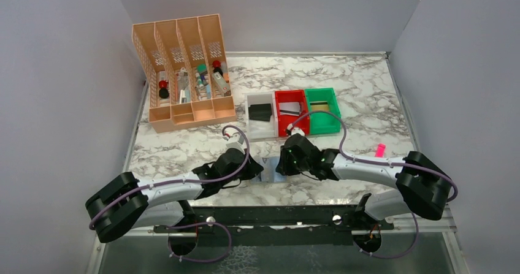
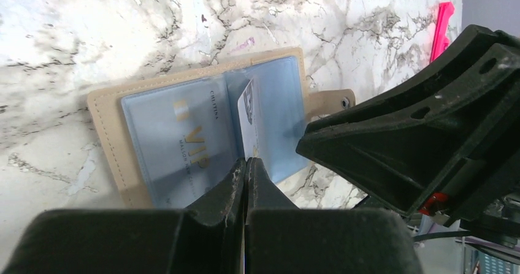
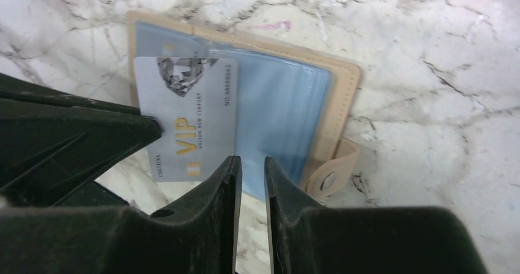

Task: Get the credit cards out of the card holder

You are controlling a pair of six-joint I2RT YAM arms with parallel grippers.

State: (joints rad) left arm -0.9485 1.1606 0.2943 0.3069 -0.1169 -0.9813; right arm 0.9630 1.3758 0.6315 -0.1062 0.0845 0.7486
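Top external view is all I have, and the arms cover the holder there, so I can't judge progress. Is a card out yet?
Observer: Partly. The left claw is shut on the edge of a silver VIP card, which is tilted up over the open holder.
Operator: And the right claw?
Observer: The right claw is over the holder's edge near its tab, jaws slightly apart with nothing between them.
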